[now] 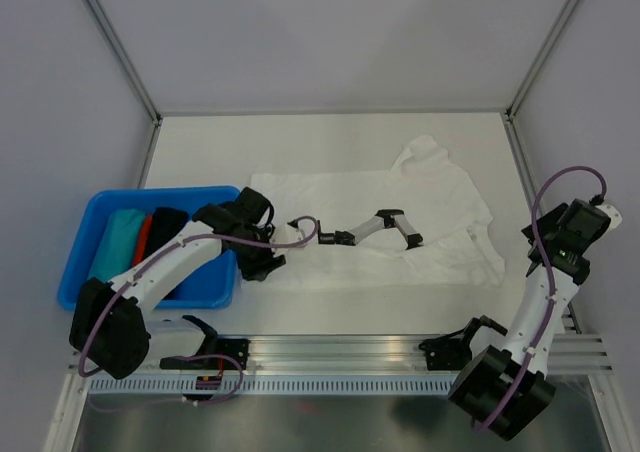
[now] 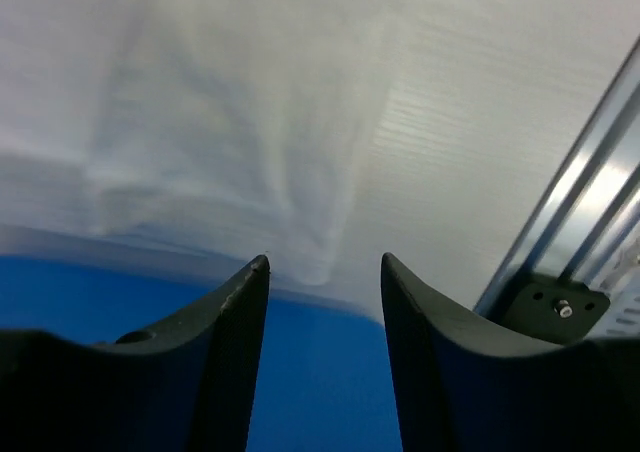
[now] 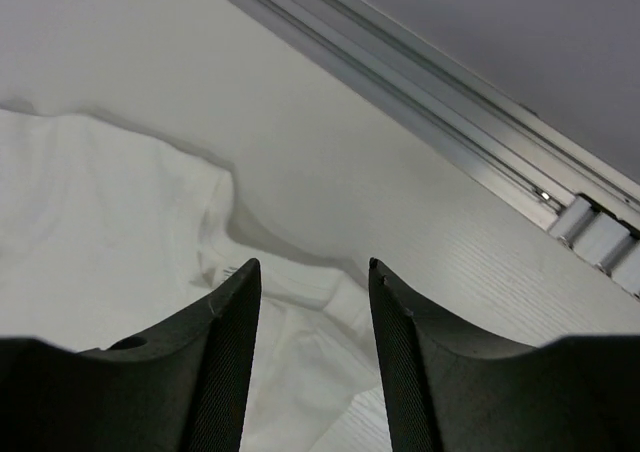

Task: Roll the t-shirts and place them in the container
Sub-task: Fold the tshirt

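Right wrist: t-shirt (image 3: 100,222) below right tool (image 3: 313,267)

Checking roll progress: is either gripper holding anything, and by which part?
Nothing is held: the left gripper and right gripper are open and empty; the white t-shirt lies free.

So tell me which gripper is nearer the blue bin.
Left. The left gripper hovers at the rim of the blue bin; the right gripper is off beyond the white t-shirt.
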Available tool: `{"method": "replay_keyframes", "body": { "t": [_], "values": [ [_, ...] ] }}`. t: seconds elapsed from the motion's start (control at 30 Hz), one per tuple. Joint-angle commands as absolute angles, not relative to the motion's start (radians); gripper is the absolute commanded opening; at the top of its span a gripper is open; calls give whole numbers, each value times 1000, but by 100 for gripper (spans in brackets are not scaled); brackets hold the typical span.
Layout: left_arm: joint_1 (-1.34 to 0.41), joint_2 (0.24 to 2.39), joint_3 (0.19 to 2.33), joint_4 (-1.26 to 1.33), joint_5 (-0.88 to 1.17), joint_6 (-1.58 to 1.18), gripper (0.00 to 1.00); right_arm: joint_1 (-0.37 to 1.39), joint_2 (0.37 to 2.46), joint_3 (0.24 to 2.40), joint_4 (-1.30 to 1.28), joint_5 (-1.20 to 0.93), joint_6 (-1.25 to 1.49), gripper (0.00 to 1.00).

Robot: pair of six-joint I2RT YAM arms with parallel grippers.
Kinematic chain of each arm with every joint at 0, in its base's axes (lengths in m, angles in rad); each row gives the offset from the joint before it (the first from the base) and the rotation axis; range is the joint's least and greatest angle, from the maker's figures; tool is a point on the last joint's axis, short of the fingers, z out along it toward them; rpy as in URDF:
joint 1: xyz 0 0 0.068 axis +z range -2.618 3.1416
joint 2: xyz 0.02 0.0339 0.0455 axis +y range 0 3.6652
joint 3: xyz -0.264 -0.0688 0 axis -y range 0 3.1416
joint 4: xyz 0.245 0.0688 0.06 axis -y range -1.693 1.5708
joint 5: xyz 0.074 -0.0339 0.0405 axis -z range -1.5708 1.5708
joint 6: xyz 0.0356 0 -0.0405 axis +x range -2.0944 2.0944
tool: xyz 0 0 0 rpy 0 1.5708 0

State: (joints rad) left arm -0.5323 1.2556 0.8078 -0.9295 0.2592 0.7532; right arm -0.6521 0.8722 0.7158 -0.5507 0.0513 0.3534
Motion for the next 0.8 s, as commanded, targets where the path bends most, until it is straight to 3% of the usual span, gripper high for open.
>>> {"method": "replay_keyframes", "body": {
  "t": [0.0,0.1,0.23,0.5,0.53,0.6,0.77],
  "values": [
    [-511,1250,1087,-940,278,617,55,-653,874,814,-422,-104,428,53],
    [-509,1362,1285,-876,198,490,57,-594,1000,894,-325,-160,433,52],
    [-506,1574,1492,-864,134,394,51,-318,1302,1205,-476,-86,293,52],
    [-433,1957,1808,-831,-67,247,54,-230,1750,1497,-416,-176,288,54],
    [-410,2001,1859,-842,-80,211,54,-216,1857,1600,-455,-192,287,64],
    [-339,2119,2001,-871,-71,166,55,-201,1966,1713,-507,-209,275,64],
    [-252,2239,2054,-896,-84,140,63,-144,2275,2012,-618,-210,232,65]
  ]
}}
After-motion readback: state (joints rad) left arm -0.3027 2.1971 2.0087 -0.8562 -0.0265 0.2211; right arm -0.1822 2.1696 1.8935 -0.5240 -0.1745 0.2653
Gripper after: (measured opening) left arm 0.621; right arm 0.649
